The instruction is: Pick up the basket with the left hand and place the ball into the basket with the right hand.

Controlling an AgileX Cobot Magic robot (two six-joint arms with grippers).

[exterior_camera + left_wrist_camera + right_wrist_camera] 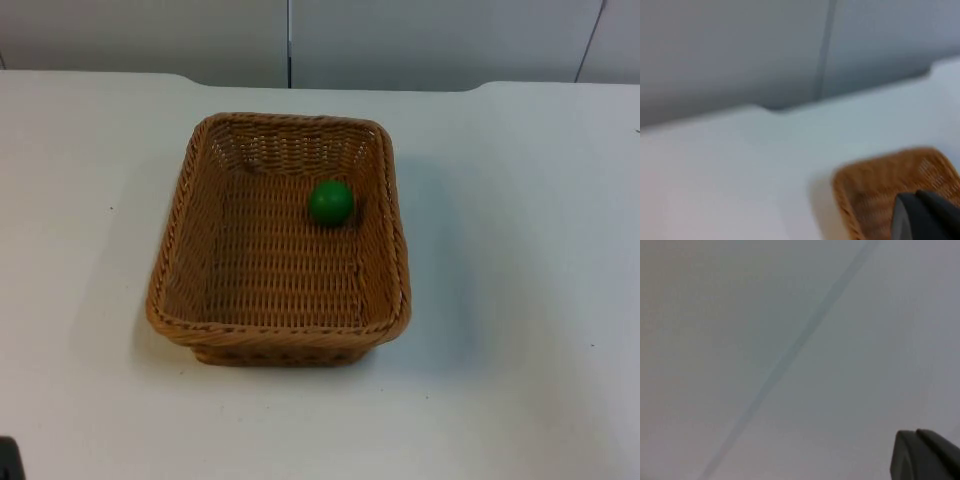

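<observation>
In your top view the wicker basket (280,245) sits flat on the white worktop (520,300), with the green ball (330,202) inside it, close to its far right corner. Your left wrist view has the left tool (925,217) above a basket corner; its opening can't be judged. Your right wrist view has the right tool (925,455) facing the grey partition wall (765,340); its opening can't be judged either.

The basket (280,335) is woven wicker, tan and rough-ribbed. The green ball (331,202) inside looks smooth with a slight sheen. The white surface (520,250) is smooth and matt; the grey partition wall (420,40) is matt too.
</observation>
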